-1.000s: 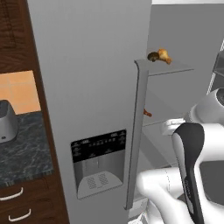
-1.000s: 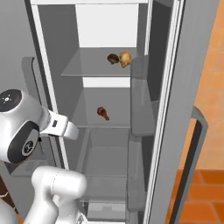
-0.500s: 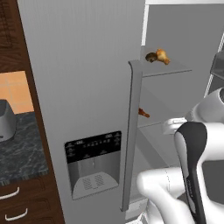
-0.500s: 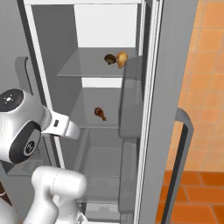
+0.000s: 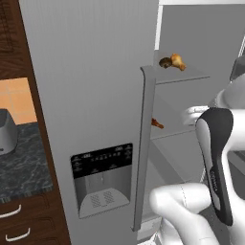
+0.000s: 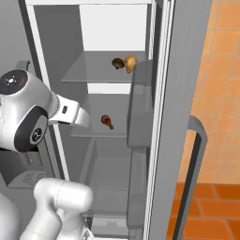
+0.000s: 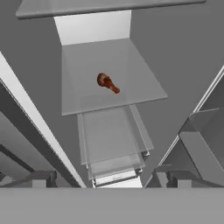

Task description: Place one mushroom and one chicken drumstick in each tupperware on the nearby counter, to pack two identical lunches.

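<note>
While the fridge [image 6: 161, 117] stands open, the left base view runs from the speckled tabletop [image 5: 21, 165] and a grey toaster [image 5: 6, 131] at the far left, past the closed fridge door [image 5: 91, 95] with its dispenser panel [image 5: 102, 177], to the shelves on the right. There a mushroom [image 5: 165, 62] lies touching a chicken drumstick [image 5: 178, 61] on the upper shelf [image 5: 189, 74], and a second drumstick [image 5: 157, 123] peeks from behind the door handle [image 5: 142, 143] on the shelf below. In the right base view the white arm [image 6: 28, 117] sits left, the food at centre, and the open door [image 6: 187, 140] right. In the hand view the lower drumstick lies alone near the middle of its glass shelf [image 7: 87, 96], fat end up-left, bone end down-right, above a clear drawer [image 7: 113, 140]. The jaws stand wide apart, holding nothing, well short of it.
</note>
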{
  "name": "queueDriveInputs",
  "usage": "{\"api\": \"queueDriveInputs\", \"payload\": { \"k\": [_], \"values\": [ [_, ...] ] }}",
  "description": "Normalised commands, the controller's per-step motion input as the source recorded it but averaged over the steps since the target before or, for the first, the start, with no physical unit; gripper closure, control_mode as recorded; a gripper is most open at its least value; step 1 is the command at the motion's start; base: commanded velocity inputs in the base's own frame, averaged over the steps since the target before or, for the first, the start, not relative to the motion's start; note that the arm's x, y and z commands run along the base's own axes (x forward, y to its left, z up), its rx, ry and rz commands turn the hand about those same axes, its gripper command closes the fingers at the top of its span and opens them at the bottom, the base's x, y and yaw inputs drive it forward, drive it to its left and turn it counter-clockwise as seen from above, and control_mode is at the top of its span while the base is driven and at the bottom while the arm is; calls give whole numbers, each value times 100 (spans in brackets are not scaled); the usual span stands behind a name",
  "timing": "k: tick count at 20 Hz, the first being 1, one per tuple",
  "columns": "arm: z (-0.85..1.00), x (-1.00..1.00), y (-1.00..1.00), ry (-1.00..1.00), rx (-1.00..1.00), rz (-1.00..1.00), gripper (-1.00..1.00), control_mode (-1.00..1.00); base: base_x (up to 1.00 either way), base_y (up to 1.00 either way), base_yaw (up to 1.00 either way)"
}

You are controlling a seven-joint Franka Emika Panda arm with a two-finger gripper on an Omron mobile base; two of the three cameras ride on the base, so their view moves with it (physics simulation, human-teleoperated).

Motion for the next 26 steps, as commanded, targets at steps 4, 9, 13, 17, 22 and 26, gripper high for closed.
{"api": "queueDriveInputs", "payload": {
  "k": [4,9,13,17,22,26],
  "values": [
    [67,43,-12,-14,0,-3,-100,-100,0,0,0],
    [23,49,-43,-3,0,0,-100,-100,0,0,0],
    [29,53,-27,-1,0,0,-100,-100,0,0,0],
    [6,62,0,-19,0,0,-100,-100,0,0,0],
    [19,44,-10,-14,0,0,-100,-100,0,0,0],
    [19,54,-21,-7,0,0,-100,-100,0,0,0]
  ]
}}
